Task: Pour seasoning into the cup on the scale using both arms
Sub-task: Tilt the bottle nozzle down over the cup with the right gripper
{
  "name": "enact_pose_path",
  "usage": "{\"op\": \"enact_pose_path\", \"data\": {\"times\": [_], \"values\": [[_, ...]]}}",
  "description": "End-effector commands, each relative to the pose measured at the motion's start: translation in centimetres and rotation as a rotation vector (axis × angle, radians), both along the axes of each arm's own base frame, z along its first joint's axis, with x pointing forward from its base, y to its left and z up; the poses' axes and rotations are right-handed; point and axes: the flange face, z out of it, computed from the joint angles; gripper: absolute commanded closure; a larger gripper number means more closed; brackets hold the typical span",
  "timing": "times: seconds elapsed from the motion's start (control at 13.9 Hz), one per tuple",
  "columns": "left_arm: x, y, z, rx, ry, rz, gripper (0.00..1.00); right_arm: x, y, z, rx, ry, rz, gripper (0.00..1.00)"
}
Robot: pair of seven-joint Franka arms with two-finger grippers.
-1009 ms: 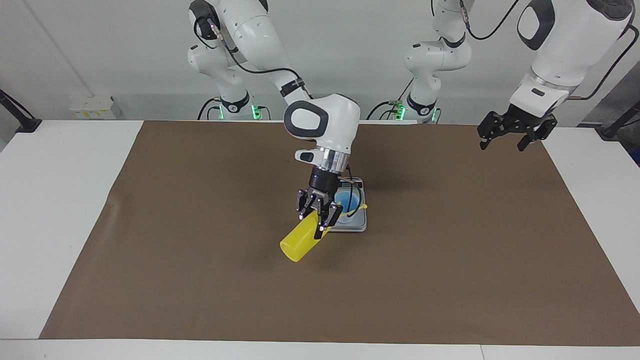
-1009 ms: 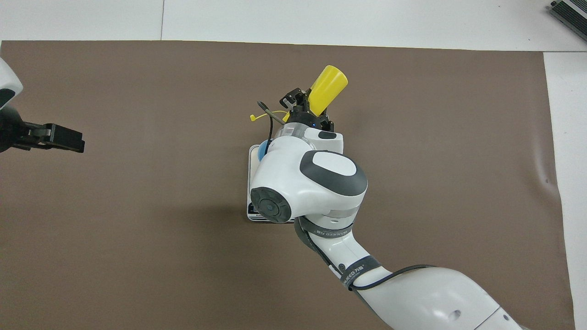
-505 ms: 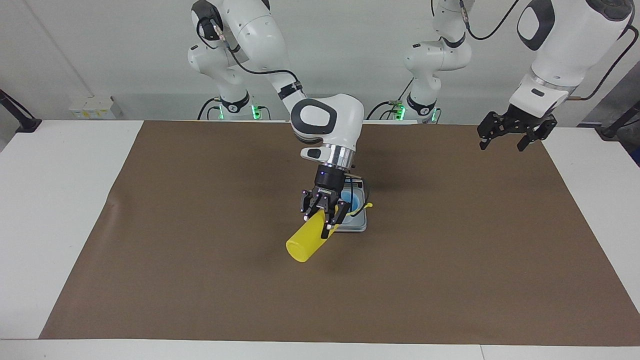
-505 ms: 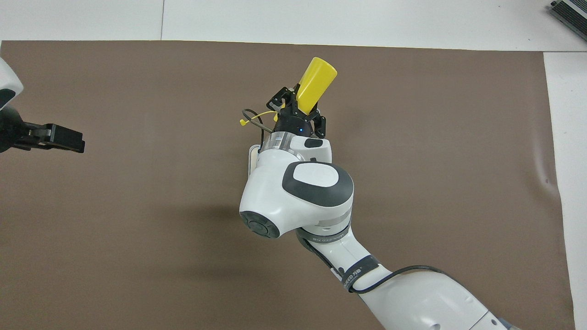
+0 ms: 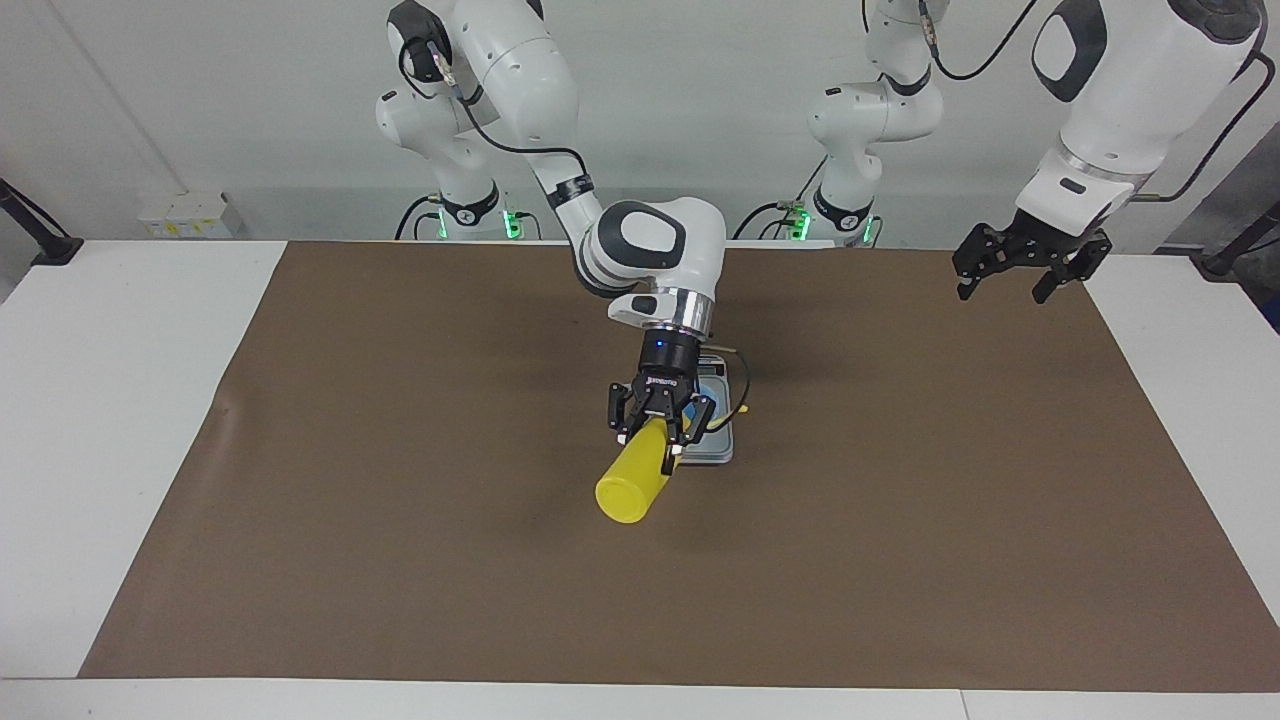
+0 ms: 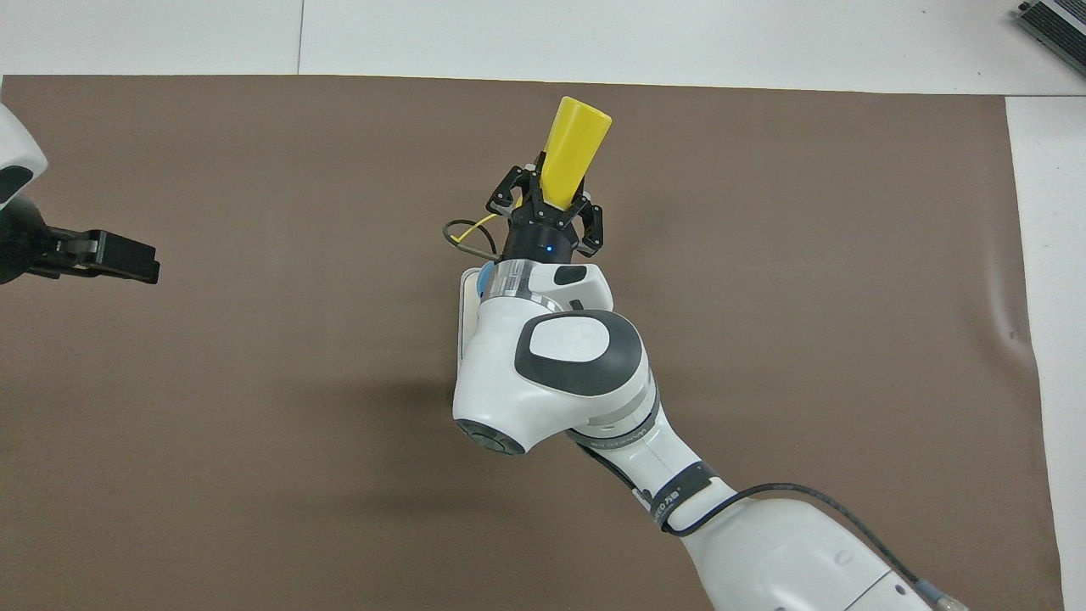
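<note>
My right gripper is shut on the yellow seasoning bottle near its nozzle end and holds it tilted almost flat in the air. The bottle's base points away from the robots and its nozzle end points at the pale blue cup. The cup stands on the silver-grey scale, mostly hidden by the gripper. In the overhead view the bottle sticks out past the right gripper; the arm covers most of the cup and scale. My left gripper waits open in the air.
A brown mat covers most of the white table. The bottle's tethered cap hangs beside the cup. The left gripper hangs over the mat at the left arm's end.
The right wrist has turned and shifted a little. The bottle's base has swung toward the left arm's end, so it now points more straight away from the robots. The left arm has stayed put.
</note>
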Motion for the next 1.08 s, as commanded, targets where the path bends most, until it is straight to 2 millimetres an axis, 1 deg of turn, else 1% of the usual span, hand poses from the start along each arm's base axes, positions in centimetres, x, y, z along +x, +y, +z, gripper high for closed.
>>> {"op": "enact_pose_path", "data": {"times": [0.0, 0.29, 0.5, 0.65, 0.72, 0.79, 0.86, 0.94, 1.01], "values": [[-0.5, 0.1, -0.1, 0.007, -0.014, -0.013, 0.00, -0.9, 0.7, 0.7, -0.006, -0.037, 0.037, 1.00], [-0.5, 0.1, -0.1, 0.007, -0.012, -0.013, 0.00, -1.1, 0.5, 0.3, 0.001, -0.060, 0.043, 1.00], [-0.5, 0.1, -0.2, 0.007, -0.011, -0.013, 0.00, -0.7, 0.3, 0.5, 0.017, -0.065, 0.038, 1.00], [-0.5, 0.1, -0.1, 0.007, -0.012, -0.013, 0.00, -0.3, 0.2, 1.0, 0.041, -0.062, 0.030, 1.00], [-0.5, 0.1, -0.2, 0.007, -0.011, -0.013, 0.00, 0.1, 0.1, 1.6, 0.069, -0.056, 0.038, 1.00], [-0.5, 0.1, -0.1, 0.007, -0.012, -0.013, 0.00, 0.6, -0.2, 2.2, 0.127, -0.027, 0.038, 1.00], [-0.5, 0.1, -0.2, 0.007, -0.011, -0.014, 0.00, 1.3, -1.2, 2.7, 0.182, 0.000, 0.027, 1.00], [-0.5, 0.1, -0.2, 0.007, -0.011, -0.013, 0.00, 2.2, -2.9, 3.8, 0.221, 0.002, 0.011, 1.00], [-0.5, 0.1, -0.2, 0.007, -0.011, -0.013, 0.00, 2.7, -4.2, 5.4, 0.281, 0.010, -0.009, 1.00]]}}
